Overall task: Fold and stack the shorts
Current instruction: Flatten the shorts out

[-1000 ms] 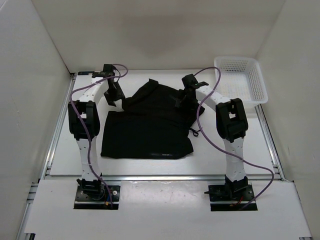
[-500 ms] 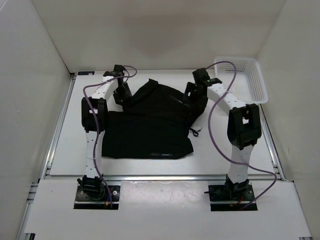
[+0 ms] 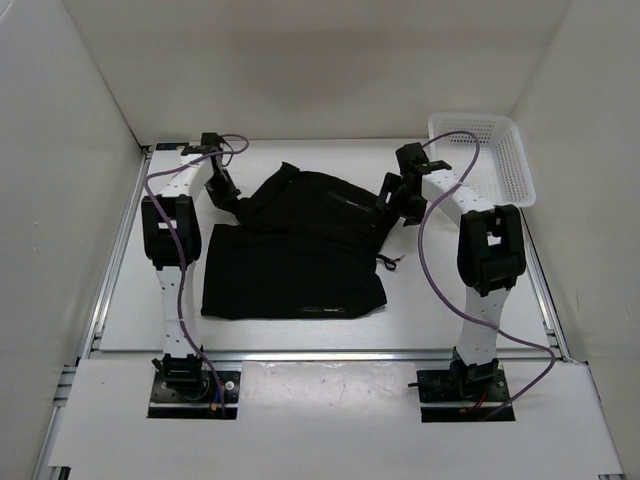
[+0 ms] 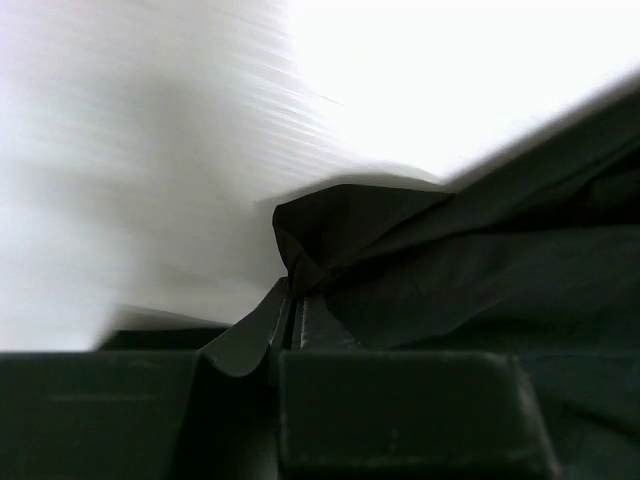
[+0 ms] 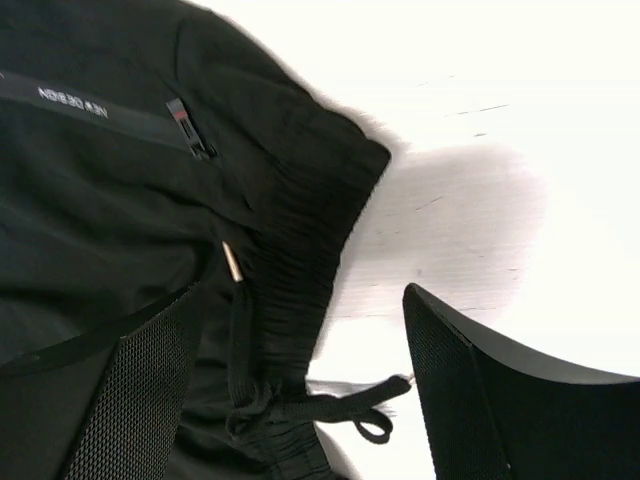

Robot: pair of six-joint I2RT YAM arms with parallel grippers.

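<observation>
The white lattice basket [image 3: 521, 168] sits at the worktop's [image 3: 130, 300] far right corner, apart from the black shorts [image 3: 295, 255]. The left hand [image 4: 291, 305] pinches a corner of the shorts. The right hand [image 3: 394, 196] gapes wide over the waistband [image 5: 300, 210].

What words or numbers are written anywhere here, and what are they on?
Pale letters on the dark strip beside the zipper pull of the shorts, right wrist view: upside down and too small to read for sure.
Tiny pale label near the shorts' near edge, top view: too small to read.
White basket: no writing shows.
</observation>
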